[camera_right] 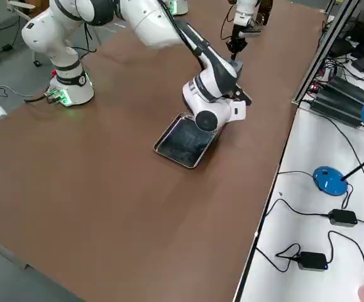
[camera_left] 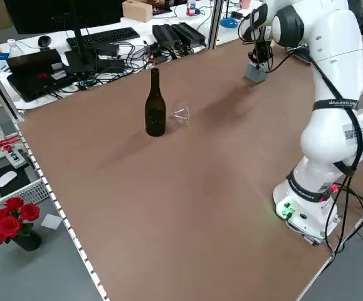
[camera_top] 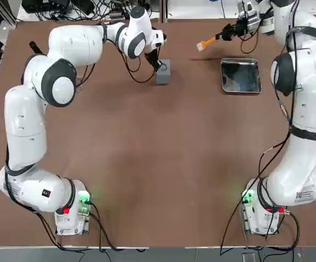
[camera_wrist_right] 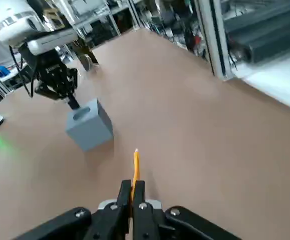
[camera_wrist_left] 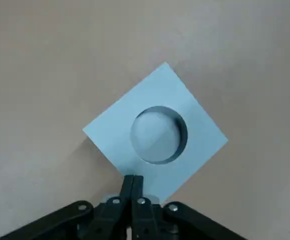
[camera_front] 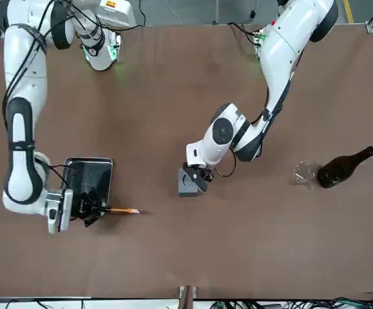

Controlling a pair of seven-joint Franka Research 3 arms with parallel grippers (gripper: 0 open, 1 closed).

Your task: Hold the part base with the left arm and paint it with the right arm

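The part base (camera_top: 164,71) is a small grey cube with a round recess (camera_wrist_left: 158,134), standing on the brown table at the far middle. My left gripper (camera_top: 158,61) is shut, and its joined fingertips (camera_wrist_left: 133,181) press down on the cube's top face near one corner, beside the recess. Off to the right, my right gripper (camera_top: 230,33) hovers above the table, shut on a brush with an orange handle (camera_top: 208,42) that points towards the cube (camera_wrist_right: 88,125). The brush tip (camera_wrist_right: 135,152) is still apart from the cube.
A flat metal tray (camera_top: 240,76) lies on the table just under the right gripper's side. On the far left stand a dark glass bottle (camera_front: 341,167) and a clear glass (camera_front: 305,172). Desks with cables and keyboards border the table.
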